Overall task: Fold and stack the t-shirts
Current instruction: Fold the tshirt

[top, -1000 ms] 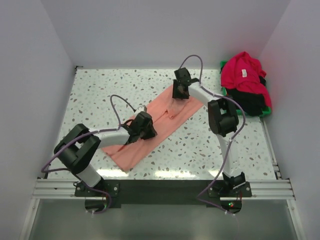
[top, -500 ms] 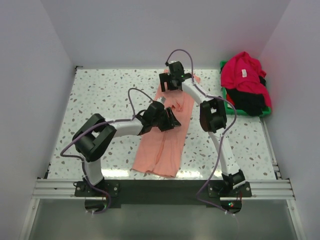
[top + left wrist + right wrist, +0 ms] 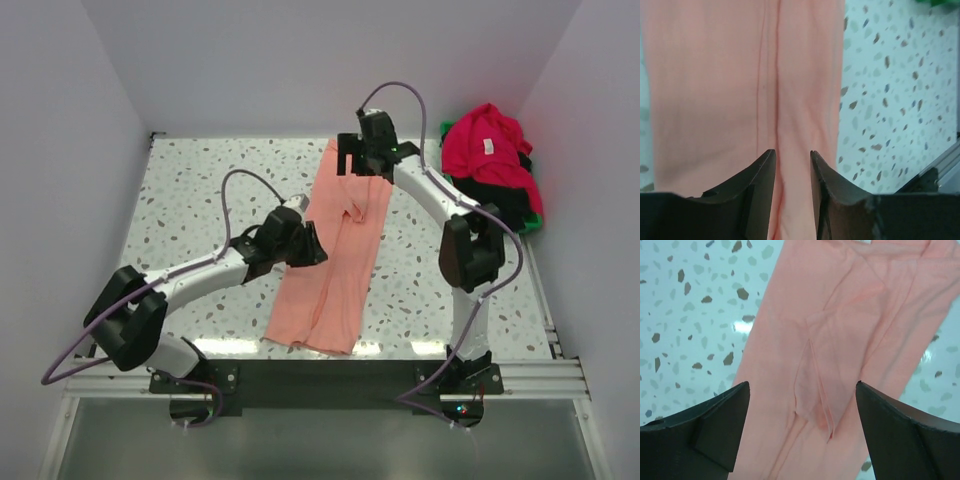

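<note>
Now that both arms have released the cloth, the salmon-pink shirt (image 3: 335,270) lies flat on the table (image 3: 200,190) as a long narrow strip, running from the far middle toward the near edge. The right gripper (image 3: 802,383) hangs over its far end with jaws wide apart and nothing between them. The left gripper (image 3: 792,152) is above the strip's left side, its jaws only a little apart, no cloth pinched. A second ago the shirt lay diagonally with both grippers low on it; half a second ago it was already turned straight. I judge the next fold can begin. The red shirt (image 3: 490,145) and black shirt (image 3: 500,205) wait in the green bin (image 3: 535,222), far right.
</note>
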